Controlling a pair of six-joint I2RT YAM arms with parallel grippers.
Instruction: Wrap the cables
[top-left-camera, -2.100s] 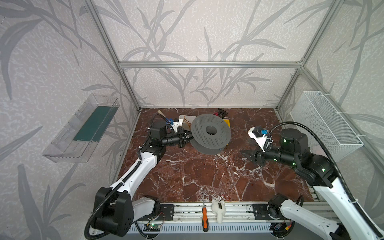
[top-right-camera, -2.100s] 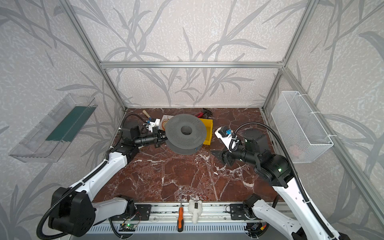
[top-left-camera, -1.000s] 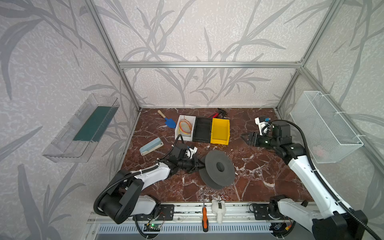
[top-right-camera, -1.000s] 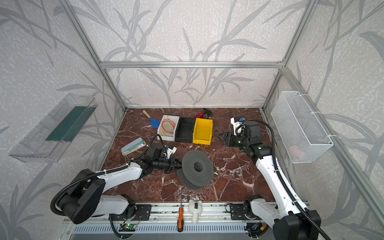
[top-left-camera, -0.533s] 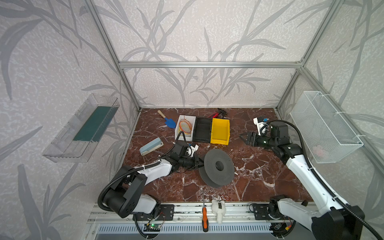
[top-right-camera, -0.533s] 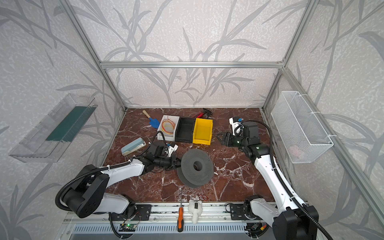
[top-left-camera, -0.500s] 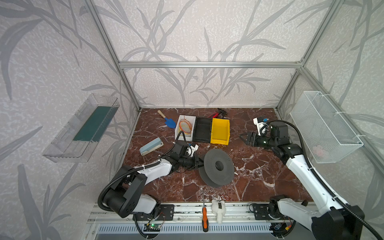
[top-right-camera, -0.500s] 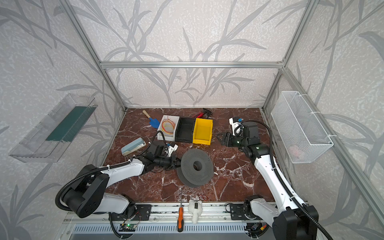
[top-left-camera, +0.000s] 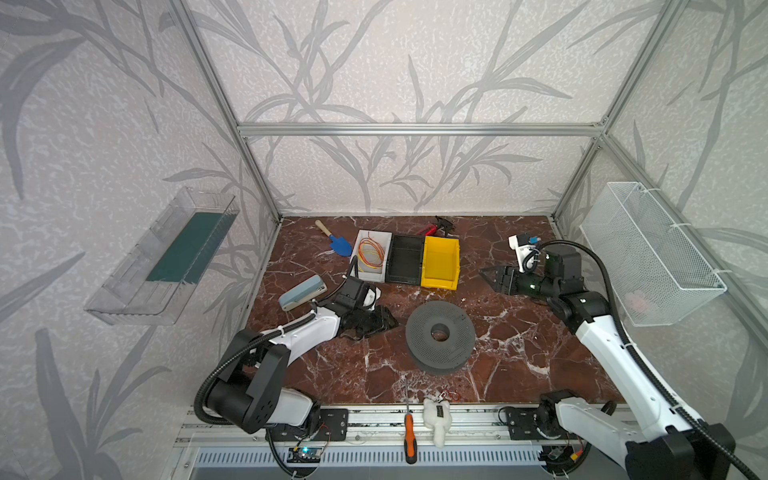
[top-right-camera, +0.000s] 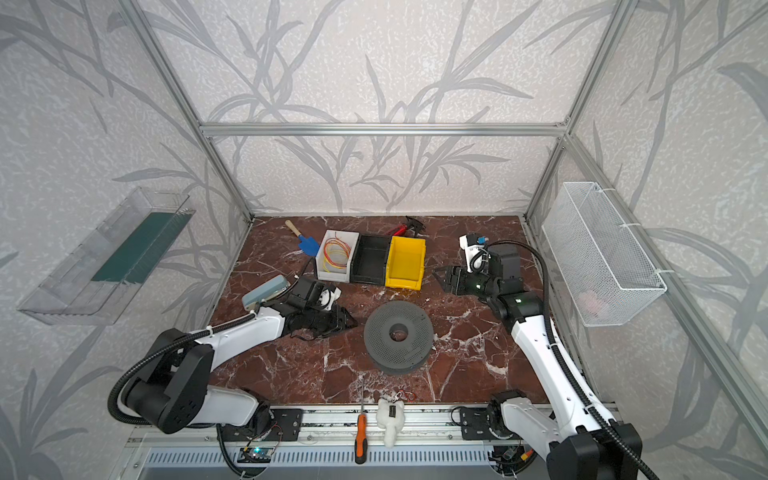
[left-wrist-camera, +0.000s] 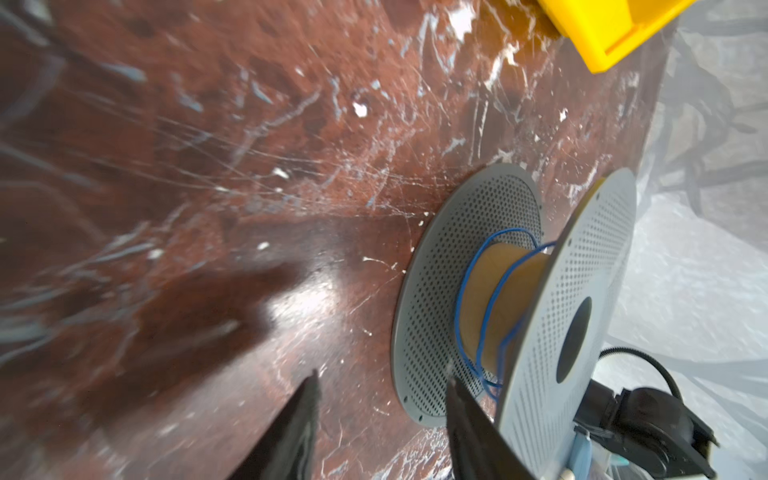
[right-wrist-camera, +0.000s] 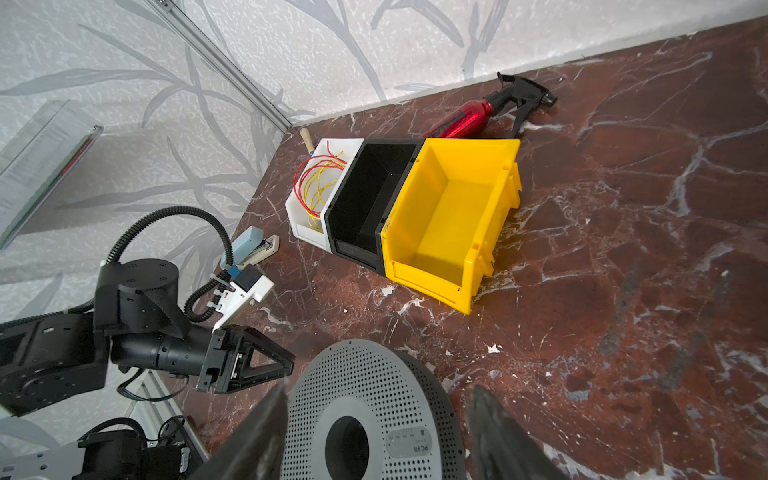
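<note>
A grey perforated spool (top-left-camera: 455, 347) lies flat on its lower flange in the middle of a red marble table (top-left-camera: 353, 374), with 2 robot arms on either side of it. The cables are a thin bright-blue wire (left-wrist-camera: 457, 309), seen in the left wrist view sitting in a few slack loops around the spool's cardboard core, between the 2 flanges. The wrapping looks unfinished, as the loops stand away from the core rather than hugging it. To do this step well, 1 gripper should probably steady the spool by a flange while the other finds the wire's loose end and draws it snug, keeping light tension so the turns lie side by side; wire this thin could slip from a loose pinch or spring back off the core. The left gripper (left-wrist-camera: 380, 390) has its jaws spread with nothing between them. One finger shows against the lower flange's edge, but contact cannot be judged. The right gripper (right-wrist-camera: 376, 411) is also spread and empty, held well apart from the spool in both top views.
</note>
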